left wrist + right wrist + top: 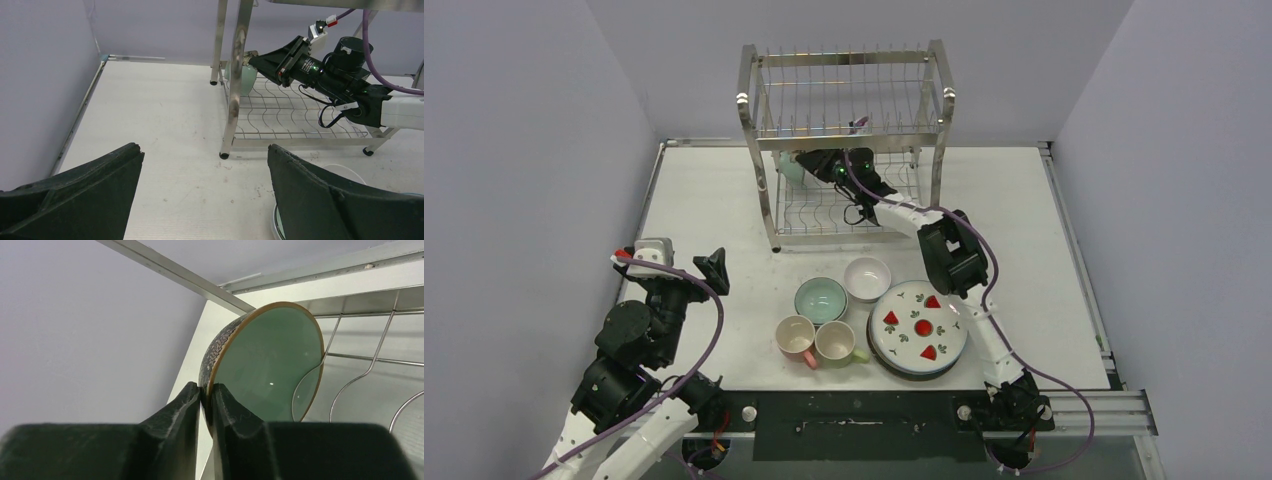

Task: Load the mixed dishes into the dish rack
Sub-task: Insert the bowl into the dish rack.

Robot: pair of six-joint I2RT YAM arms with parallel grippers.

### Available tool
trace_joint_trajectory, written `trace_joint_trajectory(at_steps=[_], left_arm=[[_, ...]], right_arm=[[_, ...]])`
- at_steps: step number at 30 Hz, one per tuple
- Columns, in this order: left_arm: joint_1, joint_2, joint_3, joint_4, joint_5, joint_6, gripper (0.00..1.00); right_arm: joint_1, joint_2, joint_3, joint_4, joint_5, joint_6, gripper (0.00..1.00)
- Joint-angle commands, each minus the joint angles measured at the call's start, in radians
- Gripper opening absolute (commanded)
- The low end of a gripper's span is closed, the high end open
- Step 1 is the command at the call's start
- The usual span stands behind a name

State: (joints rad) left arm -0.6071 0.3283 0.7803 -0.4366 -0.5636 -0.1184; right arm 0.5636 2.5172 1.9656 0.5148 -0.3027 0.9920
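A: Where is the right gripper (809,165)?

B: In the top view it is in the upper middle, reaching into the lower tier of the rack (844,57), at the left end of that tier. Its fingers (175,415) are nearly together and pinch the rim of a bowl (270,365), with one finger outside and one inside.

A: How does the bowl stand?

B: It is on its edge and tilted, with the green inside turned to the right wrist camera. The outside is dark and speckled, and the rim is brown. Its right side seems to touch a curved wire of the rack, but I cannot tell this for sure.

A: And the left gripper (204,150)?

B: It is spread wide and holds nothing. It is in the lower left of the top view, at the left edge of the table (704,200), well apart from the rack.

A: And the other dishes?

B: They are on the table, in the lower middle of the top view. There is a mint bowl (820,297) with a white bowl (867,277) just beside it. Below them are a pink mug (796,338) and a green mug (836,342), side by side. The strawberry plate (917,328) is to their right.
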Motion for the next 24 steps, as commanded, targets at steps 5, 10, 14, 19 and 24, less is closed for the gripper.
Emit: trace_joint_trajectory(at_steps=[5, 10, 14, 19, 24], left_arm=[[0.003, 0.000, 0.005, 0.049, 0.011, 0.013, 0.95], [0.003, 0.000, 0.005, 0.050, 0.011, 0.013, 0.95], [0.003, -0.002, 0.005, 0.049, 0.011, 0.012, 0.95], [0.004, 0.000, 0.005, 0.050, 0.011, 0.012, 0.95], [0.004, 0.004, 0.004, 0.050, 0.008, 0.011, 0.95]], right_arm=[[-0.011, -0.056, -0.005, -0.047, -0.018, -0.037, 0.40], [-0.011, -0.082, -0.037, -0.019, -0.005, -0.029, 0.58], [-0.011, -0.123, -0.085, -0.011, 0.015, -0.043, 0.64], [-0.010, -0.190, -0.172, 0.019, 0.038, -0.052, 0.66], [-0.006, -0.243, -0.257, 0.052, 0.046, -0.045, 0.66]])
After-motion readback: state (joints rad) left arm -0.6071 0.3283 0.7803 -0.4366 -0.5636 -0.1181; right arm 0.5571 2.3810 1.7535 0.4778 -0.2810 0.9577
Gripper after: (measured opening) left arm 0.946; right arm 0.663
